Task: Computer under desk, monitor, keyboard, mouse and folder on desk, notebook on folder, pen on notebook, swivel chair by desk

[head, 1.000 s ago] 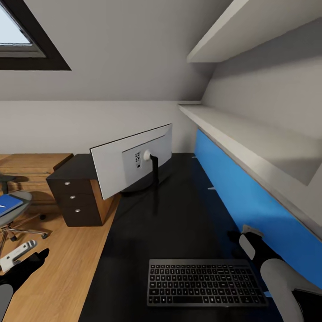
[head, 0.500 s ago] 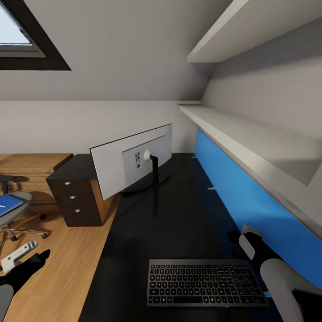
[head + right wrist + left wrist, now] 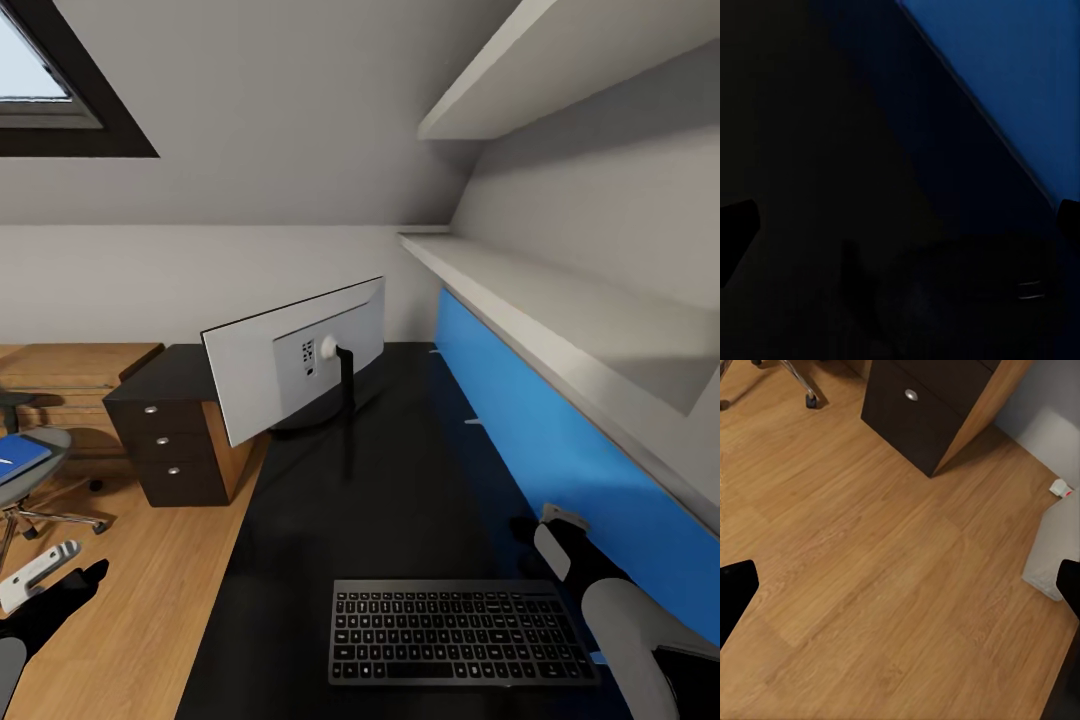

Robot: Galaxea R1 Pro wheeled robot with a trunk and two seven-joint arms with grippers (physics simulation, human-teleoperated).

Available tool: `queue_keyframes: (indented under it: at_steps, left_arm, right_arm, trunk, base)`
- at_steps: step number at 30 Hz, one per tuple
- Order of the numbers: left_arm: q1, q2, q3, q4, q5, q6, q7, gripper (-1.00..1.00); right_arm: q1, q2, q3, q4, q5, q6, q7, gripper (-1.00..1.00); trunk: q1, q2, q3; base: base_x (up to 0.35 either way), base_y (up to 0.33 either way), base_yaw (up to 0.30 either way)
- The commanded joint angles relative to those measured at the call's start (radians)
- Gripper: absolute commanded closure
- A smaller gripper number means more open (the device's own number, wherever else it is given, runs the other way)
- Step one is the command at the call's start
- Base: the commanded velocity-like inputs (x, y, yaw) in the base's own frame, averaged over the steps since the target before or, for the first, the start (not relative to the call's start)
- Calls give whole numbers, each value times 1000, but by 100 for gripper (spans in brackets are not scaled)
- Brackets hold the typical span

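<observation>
The black desk [image 3: 400, 500] runs along the right wall. The monitor [image 3: 295, 355] stands on it with its white back toward me. The keyboard [image 3: 455, 632] lies flat near the desk's front. At the far left the swivel chair [image 3: 35, 490] holds the blue folder [image 3: 15, 458] on its seat. My left gripper [image 3: 85, 580] [image 3: 900, 589] hangs open over the wood floor, holding nothing. My right gripper [image 3: 522, 527] [image 3: 900, 221] is open low over the desk, beside the keyboard's far right corner. A dim rounded shape [image 3: 945, 300] lies below it, too dark to name.
A blue panel [image 3: 540, 440] lines the wall behind the desk, under white shelves [image 3: 560, 300]. The black drawer unit [image 3: 165, 440] [image 3: 919, 412] stands at the desk's left end, with a light wooden chest [image 3: 70, 375] beyond. A pale white object [image 3: 1054, 547] lies on the floor.
The left gripper has wavered slightly over the floor. Nothing else has moved.
</observation>
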Motion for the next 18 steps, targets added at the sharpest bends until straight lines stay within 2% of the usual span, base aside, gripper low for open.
queue_keyframes:
  at_steps: [1, 13, 18]
  left_arm:
    - [0, 0, 0, -2, 11, 3, 9, -100]
    - [0, -2, 1, -2, 9, 3, 9, -100]
    - [0, -2, 1, -2, 9, 3, 9, -100]
  right_arm:
    - [0, -30, -3, -3, -7, 3, -9, -100]
    - [0, -26, -1, -9, -7, 2, -6, -100]
    - [0, -26, -1, -9, -7, 2, -6, -100]
  trunk:
    - [0, -1, -1]
    - [0, -1, -1]
    - [0, -1, 0]
  base:
    - [0, 0, 0]
    - [0, 0, -1]
    - [0, 0, -89]
